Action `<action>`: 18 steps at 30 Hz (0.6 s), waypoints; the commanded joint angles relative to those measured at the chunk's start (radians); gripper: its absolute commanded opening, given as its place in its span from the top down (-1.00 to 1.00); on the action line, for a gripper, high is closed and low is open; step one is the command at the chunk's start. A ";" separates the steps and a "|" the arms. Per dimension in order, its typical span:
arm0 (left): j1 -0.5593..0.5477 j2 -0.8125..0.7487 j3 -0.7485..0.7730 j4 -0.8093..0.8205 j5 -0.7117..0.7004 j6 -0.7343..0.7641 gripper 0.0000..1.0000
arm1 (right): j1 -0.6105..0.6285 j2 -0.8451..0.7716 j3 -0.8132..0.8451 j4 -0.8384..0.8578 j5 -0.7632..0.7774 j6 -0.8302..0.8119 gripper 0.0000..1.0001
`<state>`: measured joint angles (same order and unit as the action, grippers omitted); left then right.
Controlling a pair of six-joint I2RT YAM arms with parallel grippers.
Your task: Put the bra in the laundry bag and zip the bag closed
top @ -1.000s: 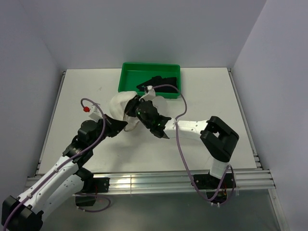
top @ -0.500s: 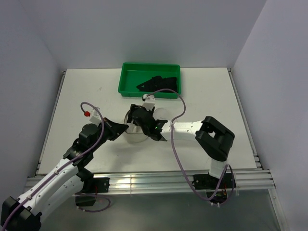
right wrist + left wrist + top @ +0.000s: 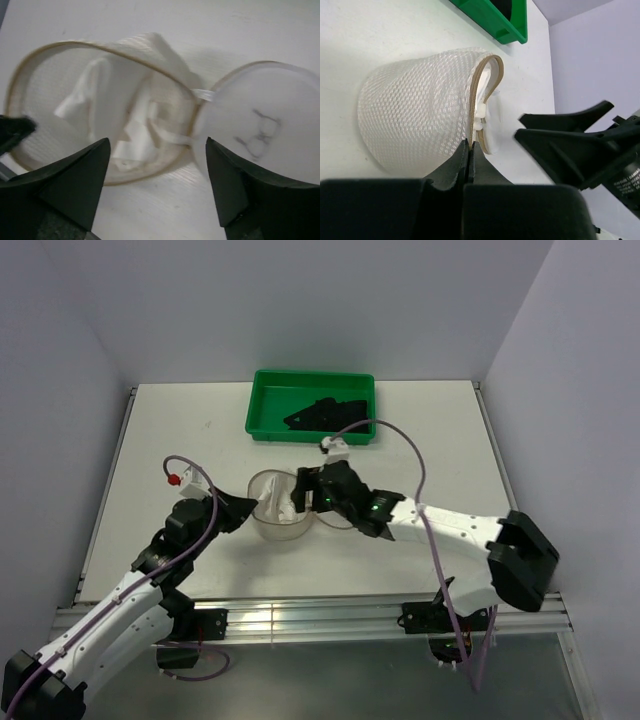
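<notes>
Bra: white and crumpled, it lies inside the open laundry bag.
Laundry bag: it stands in the middle of the table, nearer the arms than the tray, with its mouth upward and open. The mesh wall is white and see-through.
Rim: a tan zip band runs round the open mouth, unzipped.
Lid: the round flat top is flipped over to the right and lies on the table beside the mouth, joined to it at 1 spot by a white tab.
Inside of bag: loose folds of the white bra show at the bottom.
Left gripper: its 2 fingers are pressed together on the near-left rim of the laundry bag, pinching the tan band.
Right gripper: it hangs above the right edge of the mouth with its 2 fingers spread wide and nothing between them. In its own wrist view one finger sits over the mouth and the other over the lid.
</notes>
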<state>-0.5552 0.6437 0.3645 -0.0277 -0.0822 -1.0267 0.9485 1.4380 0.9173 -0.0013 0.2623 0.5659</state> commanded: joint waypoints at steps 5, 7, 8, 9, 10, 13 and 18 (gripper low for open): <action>0.003 -0.015 -0.010 0.018 -0.016 0.057 1.00 | -0.267 -0.171 -0.285 0.015 -0.005 0.040 -0.14; 0.003 -0.012 -0.024 0.061 -0.008 0.057 1.00 | -0.312 -0.148 -0.314 0.033 0.000 0.035 -0.05; 0.001 -0.009 -0.027 0.066 -0.007 0.060 1.00 | -0.348 -0.134 -0.320 0.035 -0.017 0.028 -0.06; 0.003 -0.004 -0.029 0.068 -0.007 0.060 1.00 | -0.361 -0.105 -0.327 0.041 -0.024 0.020 -0.12; 0.003 -0.003 -0.030 0.069 -0.005 0.060 1.00 | -0.367 -0.088 -0.324 0.047 -0.034 0.016 -0.17; 0.003 0.007 -0.038 0.081 -0.001 0.065 1.00 | -0.373 -0.030 -0.311 0.061 -0.049 0.014 -0.35; 0.003 0.019 -0.047 0.101 0.002 0.062 1.00 | -0.386 0.059 -0.308 0.113 -0.078 0.045 -0.15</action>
<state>-0.5549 0.6590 0.3260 0.0113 -0.0914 -0.9840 0.5735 1.4601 0.5930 0.0429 0.2108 0.5896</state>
